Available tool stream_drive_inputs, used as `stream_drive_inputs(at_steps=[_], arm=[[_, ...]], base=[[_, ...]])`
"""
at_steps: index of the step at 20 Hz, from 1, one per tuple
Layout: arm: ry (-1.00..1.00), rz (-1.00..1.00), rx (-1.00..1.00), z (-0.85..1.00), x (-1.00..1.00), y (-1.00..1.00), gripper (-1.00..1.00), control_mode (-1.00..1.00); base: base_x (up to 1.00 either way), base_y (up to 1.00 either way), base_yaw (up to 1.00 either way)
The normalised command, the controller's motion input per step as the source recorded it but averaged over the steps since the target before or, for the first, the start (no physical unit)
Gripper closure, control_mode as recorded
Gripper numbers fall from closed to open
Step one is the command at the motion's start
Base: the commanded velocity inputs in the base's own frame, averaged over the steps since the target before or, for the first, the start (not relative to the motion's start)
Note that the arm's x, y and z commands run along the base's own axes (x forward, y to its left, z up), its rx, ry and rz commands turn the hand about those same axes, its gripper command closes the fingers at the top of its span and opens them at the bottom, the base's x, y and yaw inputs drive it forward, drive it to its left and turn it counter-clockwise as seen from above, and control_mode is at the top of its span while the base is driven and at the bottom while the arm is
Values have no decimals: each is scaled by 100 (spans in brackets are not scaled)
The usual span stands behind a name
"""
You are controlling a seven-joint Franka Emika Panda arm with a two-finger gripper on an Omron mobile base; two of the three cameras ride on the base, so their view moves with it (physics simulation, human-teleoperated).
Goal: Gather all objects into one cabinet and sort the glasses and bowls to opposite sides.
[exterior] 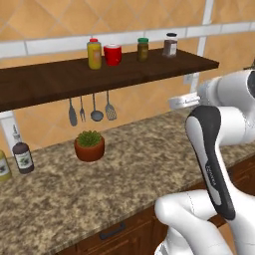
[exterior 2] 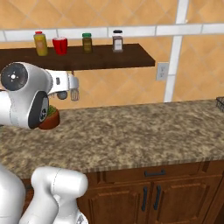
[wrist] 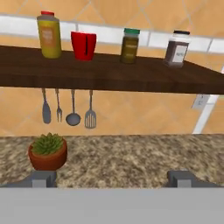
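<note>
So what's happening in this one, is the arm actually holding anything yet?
Not yet. The end effector is open and empty, held above the granite counter and facing the wall shelf. A red cup stands on that shelf between a yellow jar and two spice jars. A potted plant sits on the counter below. Nothing has been picked up at this moment.

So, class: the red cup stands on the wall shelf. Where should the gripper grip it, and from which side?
Probably across the red cup side walls, coming level from the front: it stands upright between the yellow jar and green-capped jar, front unobstructed. The gripper is open.
</note>
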Motion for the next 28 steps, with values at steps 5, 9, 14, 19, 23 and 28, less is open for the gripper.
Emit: stream_drive_inputs(at_steps=[5,9,14,19,23,28], arm=[[-22,4,0,100,-47,-1,-100,-100],[-10,2,-11,29,-3,21,-100,-100],[-22,0,-11,78,1,23,-100,-100],[-13,1,-6,43,0,10,-100,-100],[0,0,-1,-3,21,7,-100,-100],[1,0,0,-15,11,11,-100,-100]], base=[[0,0,0],[0,0,0],[0,0,0],[0,0,0],[0,0,0],[0,0,0]])
